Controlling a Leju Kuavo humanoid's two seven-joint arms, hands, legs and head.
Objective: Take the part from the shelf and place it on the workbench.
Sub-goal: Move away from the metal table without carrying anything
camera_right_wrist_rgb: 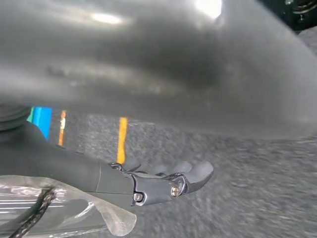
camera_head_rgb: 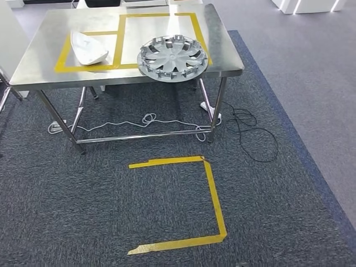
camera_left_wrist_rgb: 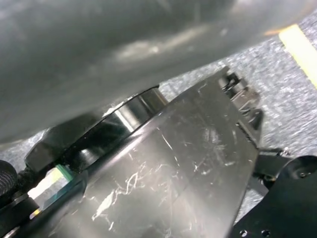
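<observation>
In the head view, a steel workbench (camera_head_rgb: pixel 41 55) stands ahead with yellow tape frames on its top. A silver hubcap (camera_head_rgb: pixel 172 57) lies flat at the right front of the bench, its rim slightly over the front edge. A white curved shell part (camera_head_rgb: pixel 89 48) lies to its left inside a tape frame. In the right wrist view, my right hand (camera_right_wrist_rgb: pixel 164 181) hangs over the carpet with its dark fingers stretched out straight and nothing in them. In the left wrist view, my left hand (camera_left_wrist_rgb: pixel 112 44) is a dark, scratched body close to the lens, and its fingers are hidden.
A yellow tape outline (camera_head_rgb: pixel 214 194) marks the dark carpet in front of the bench. White and black cables (camera_head_rgb: pixel 252 133) trail on the floor under and to the right of the bench legs. A lighter grey floor strip runs along the right.
</observation>
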